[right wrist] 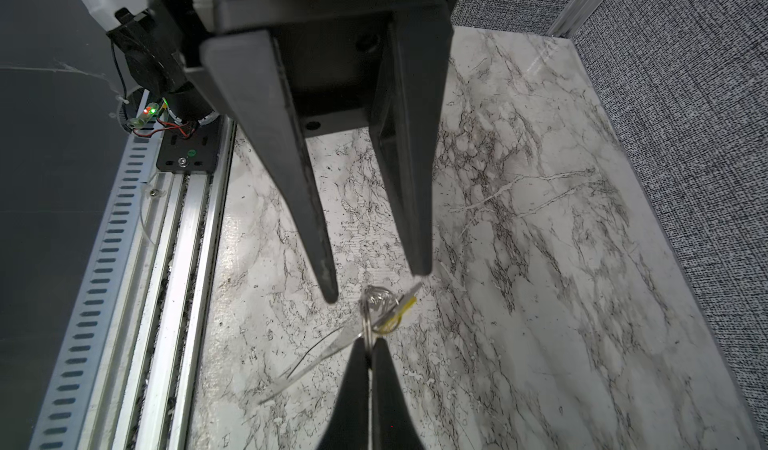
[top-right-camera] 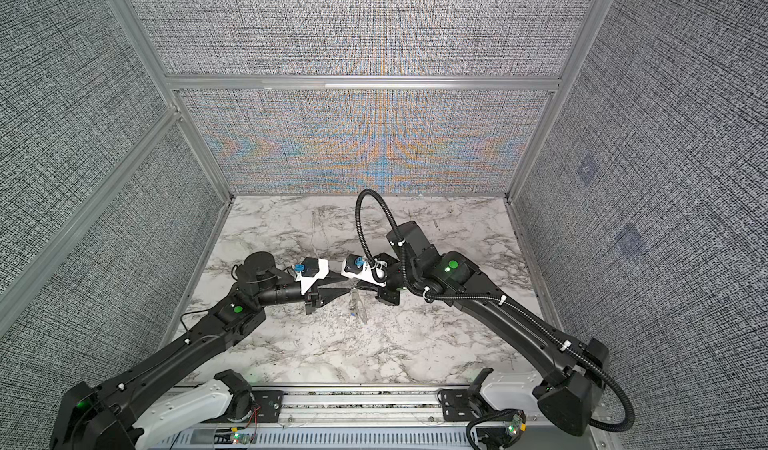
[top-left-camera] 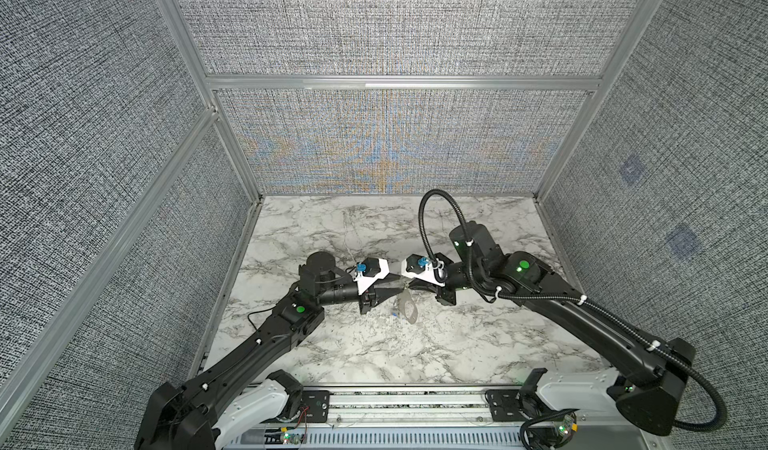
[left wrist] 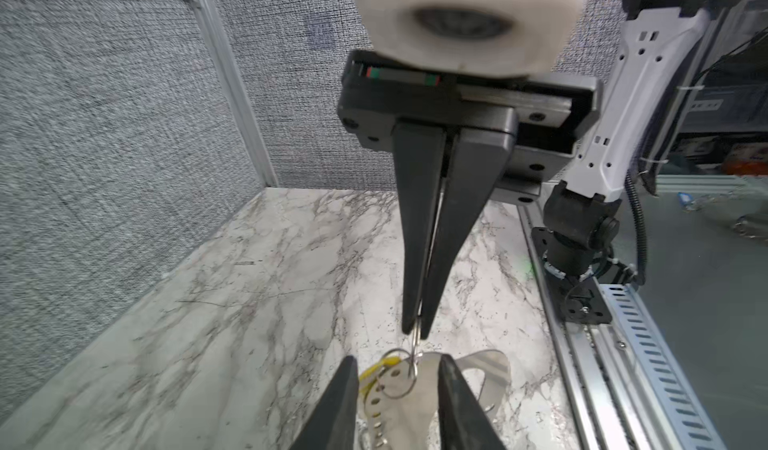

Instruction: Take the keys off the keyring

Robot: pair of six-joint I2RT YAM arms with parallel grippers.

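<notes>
**Keyring [left wrist: 494, 363] dangling at centre**

Grey woven walls [top-left-camera: 395, 32] on aluminium frames box in a glossy marble table [top-left-camera: 374, 352]. Above its middle, right gripper [left wrist: 415, 333] pinches a wire ring [left wrist: 413, 350]; left gripper [right wrist: 376, 282] gapes around it. Flat, bumpy-edged keyring hangs below, long axis sloping tableward, with yellow key [left wrist: 382, 365] and blue key [top-left-camera: 392, 314].

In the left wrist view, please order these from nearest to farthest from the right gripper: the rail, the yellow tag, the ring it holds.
1. The ring: pinched in the tips of the right gripper.
2. The yellow tag: just past the tips, beside the ring.
3. The rail: farthest, along the edge of the table.
</notes>
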